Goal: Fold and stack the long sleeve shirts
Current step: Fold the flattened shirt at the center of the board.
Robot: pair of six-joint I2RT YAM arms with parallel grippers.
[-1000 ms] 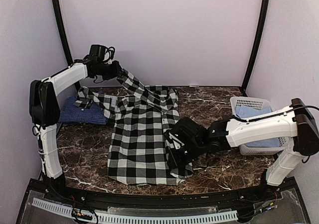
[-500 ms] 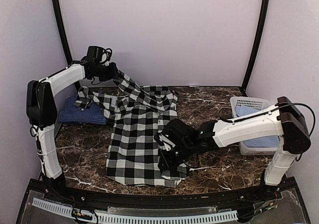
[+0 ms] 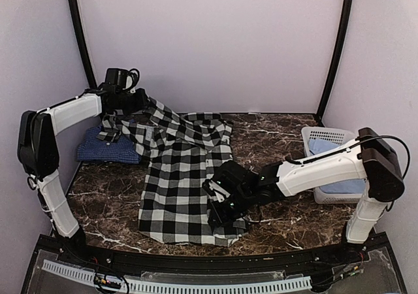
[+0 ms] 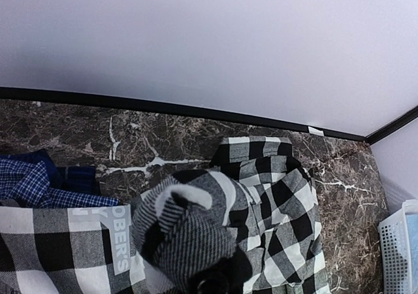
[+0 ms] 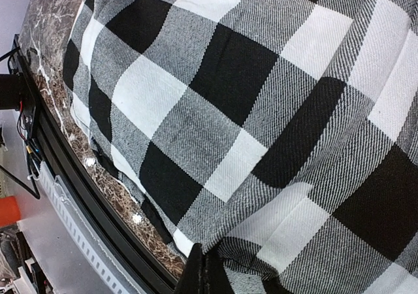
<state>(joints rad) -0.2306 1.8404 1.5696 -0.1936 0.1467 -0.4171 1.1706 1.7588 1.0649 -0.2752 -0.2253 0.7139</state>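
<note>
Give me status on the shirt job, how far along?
Done: the blue shirt looks folded, back left. In hand: the checked shirt lies spread out, with the left gripper shut on its upper part and the right gripper shut on its right hem edge. Left: fold the checked shirt and stack it on the blue shirt.

White arm shells [image 3: 320,166], black joints; left gripper [image 3: 147,101] and right gripper [image 3: 217,210] black; thin black cable [image 3: 400,144] at 3 o'clock.
</note>
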